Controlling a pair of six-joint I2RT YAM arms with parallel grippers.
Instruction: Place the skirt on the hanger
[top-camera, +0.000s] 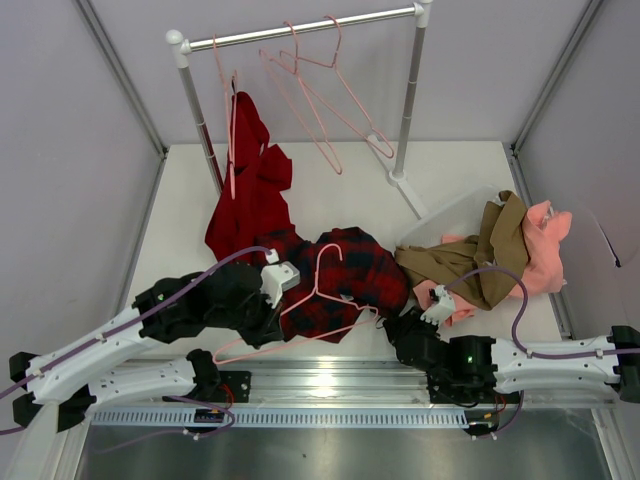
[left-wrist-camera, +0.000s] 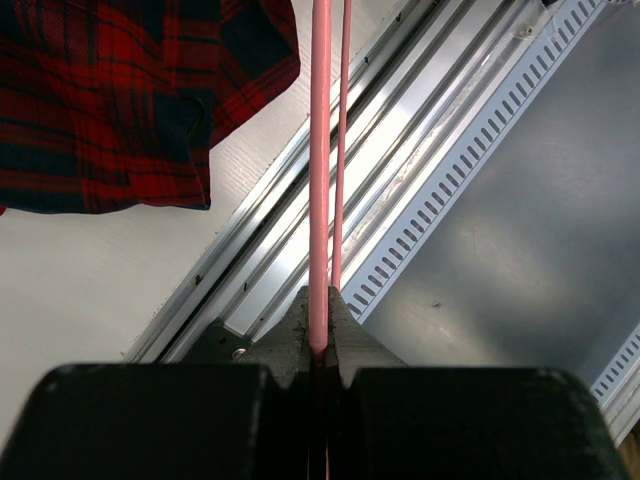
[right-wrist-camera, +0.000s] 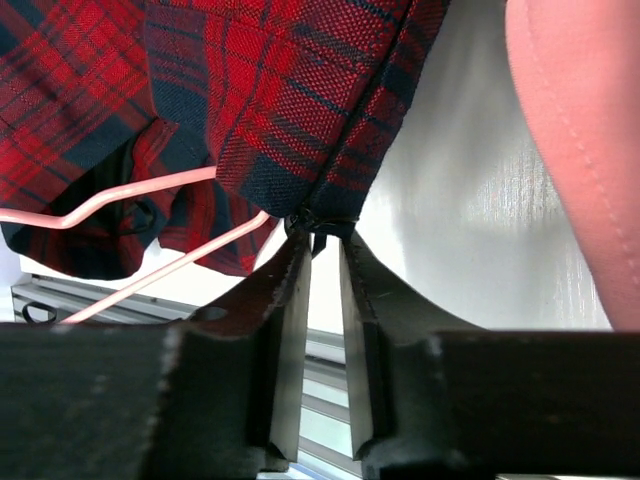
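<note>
Left gripper (left-wrist-camera: 320, 345): jaws clamped on one rod of the thin pale-pink wire hanger (left-wrist-camera: 320, 150), which runs straight ahead of them.
Right gripper (right-wrist-camera: 322, 238): jaws drawn nearly together, their tips pinching a hem corner of the red and dark navy plaid fabric skirt (right-wrist-camera: 300, 90), which is raised just above them off the white desk (right-wrist-camera: 450, 200).
Done: both things are in hand, and the hanger lies across the skirt between the two sets of jaws.
Left to do: the fabric is not yet draped over or threaded onto the frame (my reading, as the skirt is mostly bunched underneath).
Left wrist view alone: the clamp on the rod is plain. The skirt sits ahead and left of the jaws, apart from the rod there.
Right wrist view alone: hanger rods slip behind the lifted fold, left of the jaws.
Top view alone: most of the triangle and the hook are visible. Beyond both jaws is a solid-red garment (top-camera: 250, 195), and farther on a metal rail (top-camera: 300, 30) with spare pink hangers (top-camera: 325, 95).
</note>
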